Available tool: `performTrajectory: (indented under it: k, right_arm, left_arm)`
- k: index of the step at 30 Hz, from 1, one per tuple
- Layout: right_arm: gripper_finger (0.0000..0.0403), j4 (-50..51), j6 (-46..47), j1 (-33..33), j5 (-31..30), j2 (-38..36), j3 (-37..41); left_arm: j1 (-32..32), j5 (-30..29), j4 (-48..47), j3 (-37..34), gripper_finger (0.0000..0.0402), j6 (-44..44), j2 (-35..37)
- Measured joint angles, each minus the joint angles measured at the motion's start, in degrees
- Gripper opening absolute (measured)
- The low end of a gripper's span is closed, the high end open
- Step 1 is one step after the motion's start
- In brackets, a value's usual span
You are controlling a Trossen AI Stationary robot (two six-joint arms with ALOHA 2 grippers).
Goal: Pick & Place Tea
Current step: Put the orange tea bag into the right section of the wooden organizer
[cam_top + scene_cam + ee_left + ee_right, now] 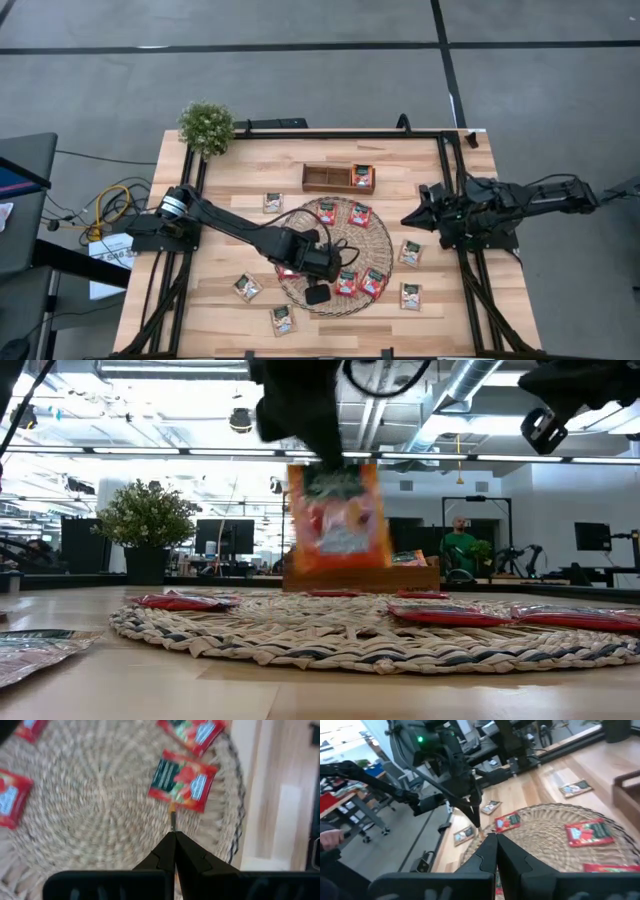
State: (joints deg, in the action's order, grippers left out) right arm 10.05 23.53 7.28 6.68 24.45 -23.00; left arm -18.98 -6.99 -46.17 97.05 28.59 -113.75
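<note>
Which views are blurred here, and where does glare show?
Low view: the hanging red sachet and the left pincer holding it are smeared, ceiling lights glare. Left wrist view: the mat is soft. High view: sharp, evenly lit.

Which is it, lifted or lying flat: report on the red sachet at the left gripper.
Lifted. The red sachet hangs upright from the shut left gripper, clear above the woven mat.
</note>
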Motion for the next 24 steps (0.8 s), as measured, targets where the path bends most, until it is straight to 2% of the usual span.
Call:
performTrajectory:
  k: [5,15,24]
  right_arm:
    - [0.0017,-6.43,-0.07,1.82,-0.44,10.03,0.04]
    - [0.0113,-24.61,-0.05,2.81,2.02,28.33,0.02]
    - [0.0155,-36.76,-0.04,2.81,2.40,38.10,-0.07]
  left_arm:
    - [0.98,-0.41,-0.87,3.35,0.0000,-1.30,-0.01]
    - [2.23,-0.82,-2.33,9.10,0.0000,-3.81,-0.02]
    - [3.28,-2.13,-2.08,12.13,0.0000,-4.82,-0.02]
